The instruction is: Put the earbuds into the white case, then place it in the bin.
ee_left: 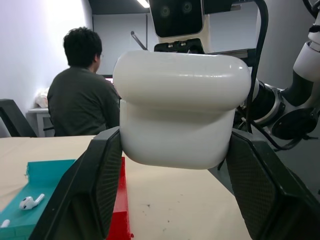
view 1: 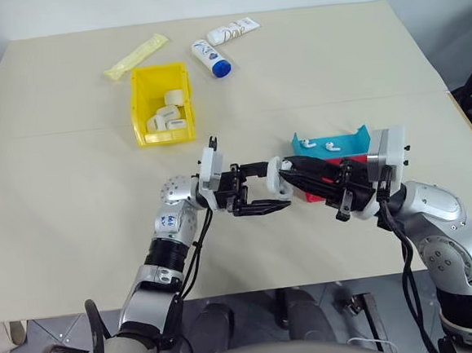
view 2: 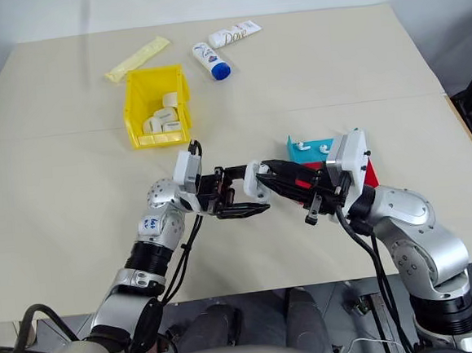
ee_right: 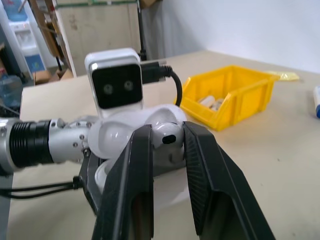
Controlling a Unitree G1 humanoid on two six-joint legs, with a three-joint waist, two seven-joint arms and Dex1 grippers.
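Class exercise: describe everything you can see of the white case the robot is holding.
The white case is small, glossy, rounded plastic, a hinged lid above a deeper body. It is held above the table, clamped at both sides by the left pincer. The lid looks open in the right wrist view, where the right pincer presses an earbud toward its opening.

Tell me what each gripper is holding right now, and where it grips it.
Left gripper clamps the white case by the sides of its lower body. Right gripper pinches an earbud at the case.
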